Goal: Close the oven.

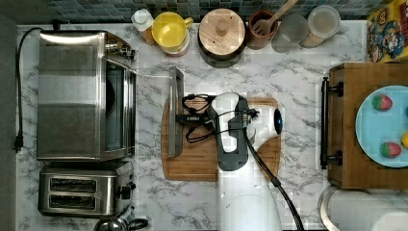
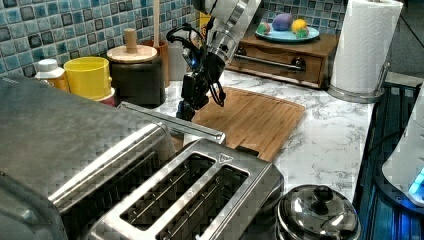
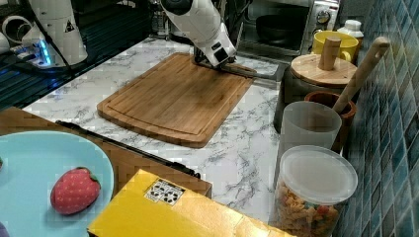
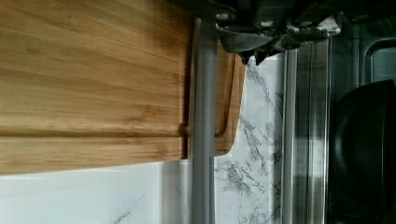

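Observation:
The oven (image 1: 72, 96) stands at the top view's left, a big steel box with its glass door (image 1: 153, 113) tilted partly open toward the cutting board. Its long steel bar handle (image 1: 175, 113) lies over the top view's left edge of the board. My gripper (image 1: 182, 118) sits right at the middle of that handle, the arm reaching in from the board side. In the left view the gripper (image 2: 186, 111) hangs just behind the handle (image 2: 170, 120). The wrist view shows the handle (image 4: 204, 130) running past the gripper (image 4: 261, 42), with the oven's dark inside beyond.
A two-slot toaster (image 1: 82, 187) stands beside the oven, with a pot lid (image 2: 317, 212) near it. The bamboo cutting board (image 1: 207, 159) lies under the arm. A yellow cup (image 1: 171, 30), a wooden-lidded canister (image 1: 221, 33) and jars line the tiled wall. A wooden drawer box (image 1: 351, 144) is at the top view's right.

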Action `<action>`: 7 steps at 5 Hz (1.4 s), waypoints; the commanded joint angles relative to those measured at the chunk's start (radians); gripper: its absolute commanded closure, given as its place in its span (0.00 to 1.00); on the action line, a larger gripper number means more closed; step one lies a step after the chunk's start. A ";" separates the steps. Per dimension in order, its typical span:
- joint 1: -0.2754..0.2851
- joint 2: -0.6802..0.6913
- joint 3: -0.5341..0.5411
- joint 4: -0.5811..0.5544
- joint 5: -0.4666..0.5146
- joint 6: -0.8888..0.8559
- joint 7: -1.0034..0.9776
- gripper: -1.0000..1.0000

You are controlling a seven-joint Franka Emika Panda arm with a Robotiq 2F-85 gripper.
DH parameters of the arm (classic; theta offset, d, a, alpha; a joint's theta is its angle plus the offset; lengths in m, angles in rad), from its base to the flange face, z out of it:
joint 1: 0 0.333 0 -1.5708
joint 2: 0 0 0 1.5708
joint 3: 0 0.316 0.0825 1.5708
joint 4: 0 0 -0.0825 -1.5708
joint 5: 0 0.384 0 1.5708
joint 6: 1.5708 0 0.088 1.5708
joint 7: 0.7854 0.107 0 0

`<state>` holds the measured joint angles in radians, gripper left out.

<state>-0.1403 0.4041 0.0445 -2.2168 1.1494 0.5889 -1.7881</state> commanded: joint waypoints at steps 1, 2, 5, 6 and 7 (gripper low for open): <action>0.140 -0.076 0.103 0.207 -0.118 -0.012 0.298 1.00; 0.161 -0.131 0.128 0.207 -0.140 0.014 0.358 1.00; 0.201 -0.239 0.168 0.204 -0.200 0.066 0.472 1.00; 0.198 -0.267 0.201 0.216 -0.265 0.078 0.545 1.00; 0.222 -0.278 0.228 0.228 -0.380 0.125 0.685 1.00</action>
<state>-0.0802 0.2150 0.1556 -2.2051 0.7642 0.6953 -1.2168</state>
